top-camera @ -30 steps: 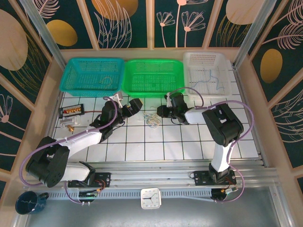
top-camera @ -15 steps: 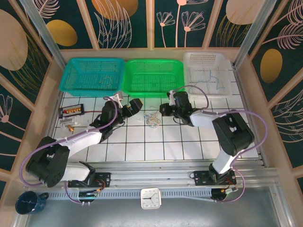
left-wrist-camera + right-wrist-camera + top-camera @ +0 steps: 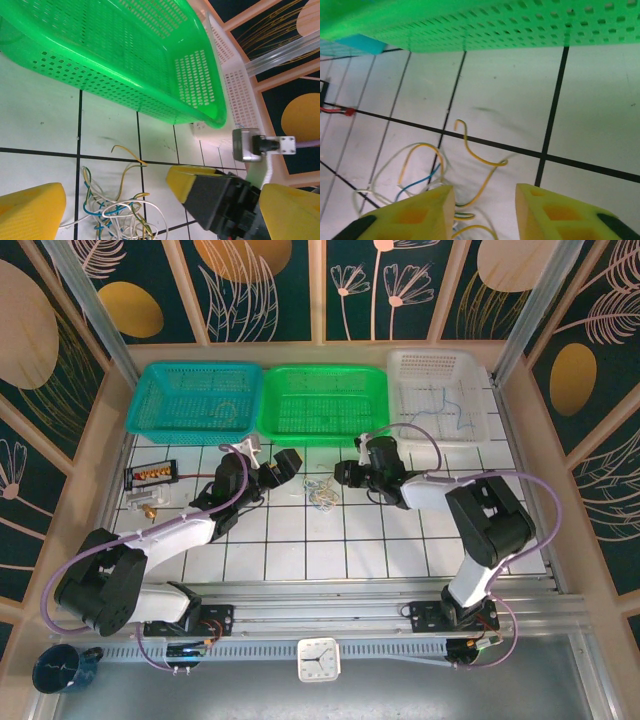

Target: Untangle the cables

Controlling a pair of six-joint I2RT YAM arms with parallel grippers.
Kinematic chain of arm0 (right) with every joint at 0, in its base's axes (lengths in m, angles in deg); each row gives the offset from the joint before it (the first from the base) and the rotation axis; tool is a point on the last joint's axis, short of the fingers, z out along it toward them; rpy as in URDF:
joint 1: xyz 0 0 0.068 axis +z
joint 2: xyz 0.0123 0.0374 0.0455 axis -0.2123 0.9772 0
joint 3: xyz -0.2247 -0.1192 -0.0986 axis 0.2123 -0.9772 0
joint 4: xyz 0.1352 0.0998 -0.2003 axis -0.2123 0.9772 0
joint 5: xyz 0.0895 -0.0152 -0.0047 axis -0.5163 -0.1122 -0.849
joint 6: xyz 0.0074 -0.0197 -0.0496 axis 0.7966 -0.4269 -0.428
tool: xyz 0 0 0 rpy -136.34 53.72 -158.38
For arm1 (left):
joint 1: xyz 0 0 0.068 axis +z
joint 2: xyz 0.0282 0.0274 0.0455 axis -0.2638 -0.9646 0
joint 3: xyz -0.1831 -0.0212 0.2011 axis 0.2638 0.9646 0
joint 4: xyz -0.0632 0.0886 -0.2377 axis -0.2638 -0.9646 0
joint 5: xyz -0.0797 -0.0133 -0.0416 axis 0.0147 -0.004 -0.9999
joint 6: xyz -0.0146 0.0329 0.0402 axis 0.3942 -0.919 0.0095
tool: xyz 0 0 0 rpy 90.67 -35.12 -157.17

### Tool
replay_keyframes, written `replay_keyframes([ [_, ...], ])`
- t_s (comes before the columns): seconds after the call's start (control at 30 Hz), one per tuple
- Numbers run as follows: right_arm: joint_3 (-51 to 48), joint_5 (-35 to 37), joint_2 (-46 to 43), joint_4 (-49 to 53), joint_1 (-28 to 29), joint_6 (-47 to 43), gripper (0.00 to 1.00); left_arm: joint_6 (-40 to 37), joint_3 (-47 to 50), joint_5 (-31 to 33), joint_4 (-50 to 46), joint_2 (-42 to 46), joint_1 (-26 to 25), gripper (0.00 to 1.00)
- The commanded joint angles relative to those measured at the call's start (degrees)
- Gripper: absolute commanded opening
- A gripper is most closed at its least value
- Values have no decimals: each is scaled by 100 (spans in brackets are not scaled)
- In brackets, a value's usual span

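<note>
Clump of thin blue, yellowish and white cables [image 3: 321, 492] on white tiled table [image 3: 330, 550], mid-scene, between both grippers. Right gripper [image 3: 341, 475] nearer: clump just left and slightly near of its yellow fingers [image 3: 555, 215], which are part-spread, nothing visibly pinched. Left gripper [image 3: 284, 466] spread wide, near clump's left side. Clump has no clear long axis; one yellowish strand [image 3: 480, 156] curls far, toward green perforated plastic basket [image 3: 320, 436]. No readable writing or brand.

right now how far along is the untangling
Done: a few loose strands lie in the white basket. In hand: nothing; the right fingers stand apart over the clump of cables, the left fingers wide open beside it. Left: that clump on the tiles, blue, yellow and white wires knotted together.
</note>
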Motion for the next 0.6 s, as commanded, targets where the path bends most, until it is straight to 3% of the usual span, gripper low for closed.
replay_keyframes([
  [0.0, 172, 113, 193, -455, 37, 54, 39, -43, -70, -71, 115, -32, -11, 99],
  [0.57, 246, 88, 890, -1151, 213, 177, 47, -58, -87, -132, 144, -115, -8, 99],
])
